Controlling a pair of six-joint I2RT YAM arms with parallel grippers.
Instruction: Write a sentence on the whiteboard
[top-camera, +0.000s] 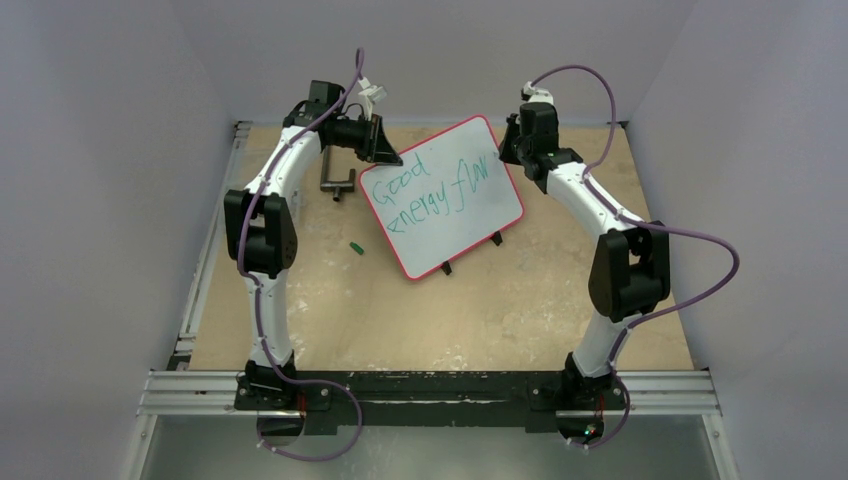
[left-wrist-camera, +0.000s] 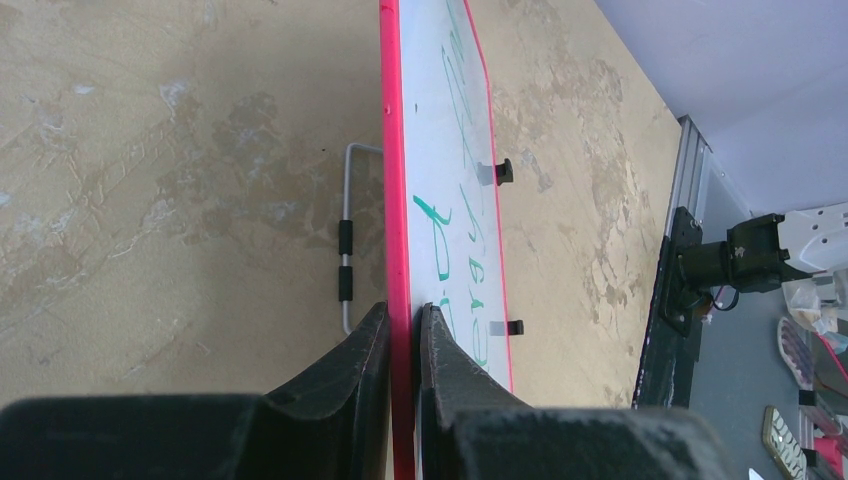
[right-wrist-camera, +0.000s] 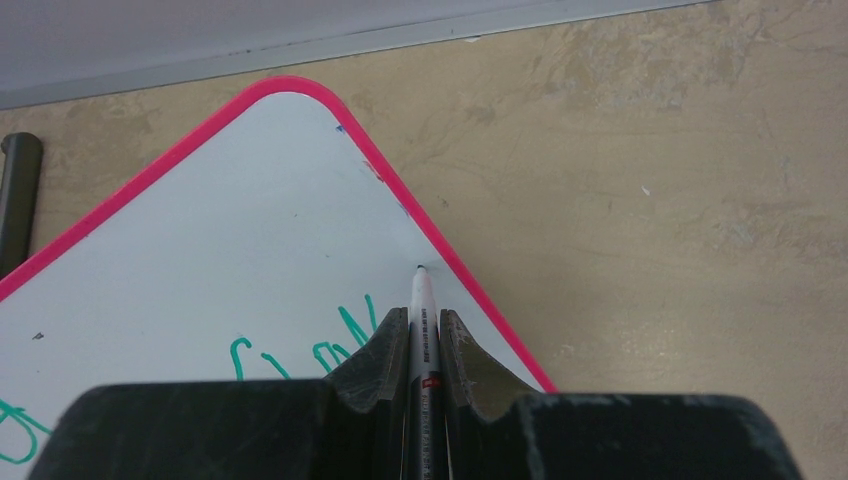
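The red-framed whiteboard (top-camera: 468, 228) stands tilted on the far tabletop (top-camera: 400, 310), the green sentence (top-camera: 428, 192) slanting across it in two lines. The left hand (left-wrist-camera: 403, 318) clamps its edge; the right hand (right-wrist-camera: 424, 322) grips a marker (right-wrist-camera: 422, 295) near the frame.

You are looking at a tan, mottled tabletop (top-camera: 540, 310) enclosed by plain pale walls (top-camera: 100, 150), with a silver aluminium rail (top-camera: 670, 392) running along its near edge. A small green object (top-camera: 355, 246) lies by itself on the left half of the tabletop. A dark metal bracket (top-camera: 338, 180) sits farther back, towards the far-left corner.
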